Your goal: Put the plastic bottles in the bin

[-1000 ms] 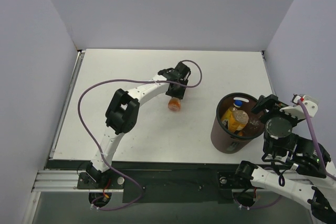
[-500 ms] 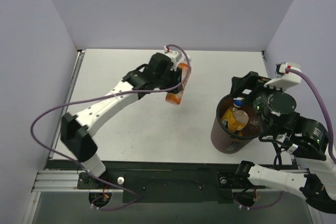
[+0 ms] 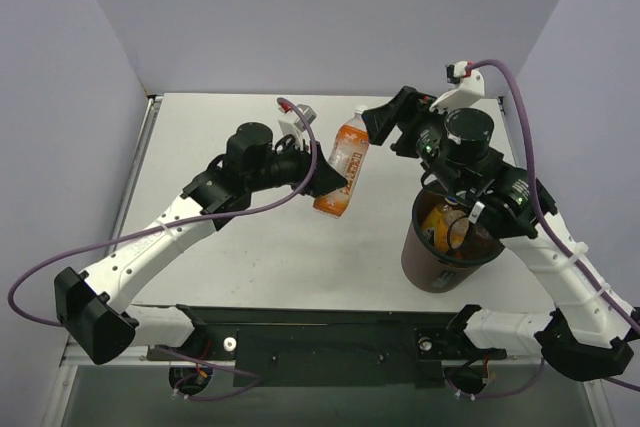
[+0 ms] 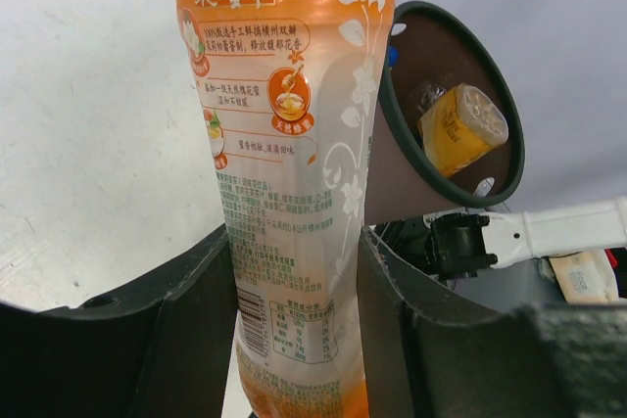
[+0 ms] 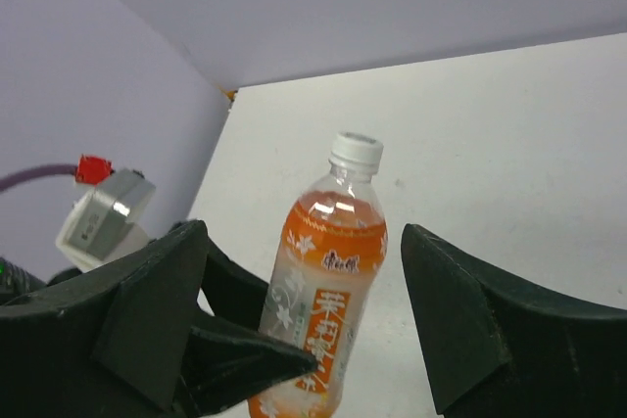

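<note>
L gripper (image 3: pixel 325 180) clamps bottle (image 3: pixel 343 160) low down, tilted, off table. R gripper (image 3: pixel 381 128) wide – by its cap. At 4 o'clock – bin (image 3: pixel 418 255), yellow bottle (image 3: pixel 442 228) inside.

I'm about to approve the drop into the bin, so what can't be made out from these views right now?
1. What is inside the bin: in the top view the right arm covers much of its mouth, so the bottles inside cannot be counted.
2. The orange bottle cap and base: cut off by the top and bottom edges of the left wrist view.
3. The bin: absent from the right wrist view.
</note>
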Available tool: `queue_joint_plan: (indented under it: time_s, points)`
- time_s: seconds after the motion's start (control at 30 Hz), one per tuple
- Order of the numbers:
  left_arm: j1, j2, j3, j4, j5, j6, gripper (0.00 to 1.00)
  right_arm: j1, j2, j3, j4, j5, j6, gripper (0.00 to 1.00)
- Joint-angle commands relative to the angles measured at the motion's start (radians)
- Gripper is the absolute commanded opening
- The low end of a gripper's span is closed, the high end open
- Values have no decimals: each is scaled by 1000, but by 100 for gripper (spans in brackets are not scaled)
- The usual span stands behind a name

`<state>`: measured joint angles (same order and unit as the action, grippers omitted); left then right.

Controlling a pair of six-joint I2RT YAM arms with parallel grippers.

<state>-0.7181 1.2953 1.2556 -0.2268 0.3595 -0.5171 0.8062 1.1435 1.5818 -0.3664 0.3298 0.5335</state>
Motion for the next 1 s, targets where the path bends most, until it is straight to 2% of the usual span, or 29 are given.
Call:
queue_joint_plan:
  time_s: [0.0,0.4,0.47,0.5,0.53,0.57,0.6,0.63,0.67,0.7,0.83,0.87,0.9,0.97]
  points:
    - [6,-73,-21,92,64,-18,0,-113,13,-39,164,-199,169,75]
    - [6,-116,-74,124,75,-46,0,-160,191,0,193,-359,247,74]
    - [8,-117,-70,121,76,-43,0,-167,196,-3,202,-364,253,66]
    - [8,-119,-68,119,78,-41,0,-167,196,-11,205,-364,253,53]
    - [8,-122,-68,113,79,-37,0,-165,190,-16,216,-354,249,49]
    - [6,-120,-68,110,84,-35,0,-168,185,-25,218,-350,247,34]
    - [8,-122,-71,109,84,-35,0,-168,179,-29,218,-344,237,28]
    - [6,-119,-70,104,87,-35,0,-171,176,-37,218,-342,230,16]
    - [8,-114,-71,101,90,-34,0,-171,170,-39,218,-339,220,10]
    - [6,-108,-73,98,94,-34,0,-176,170,-48,218,-337,221,0]
    - [8,-97,-73,109,119,-41,0,-187,160,-74,216,-339,220,0]
    - [6,-93,-67,107,124,-40,24,-187,153,-80,218,-336,217,0]
    - [6,-91,-64,103,128,-40,59,-187,147,-86,213,-333,209,0]
    - [6,-99,-62,93,119,-43,87,-188,122,-95,193,-276,180,0]
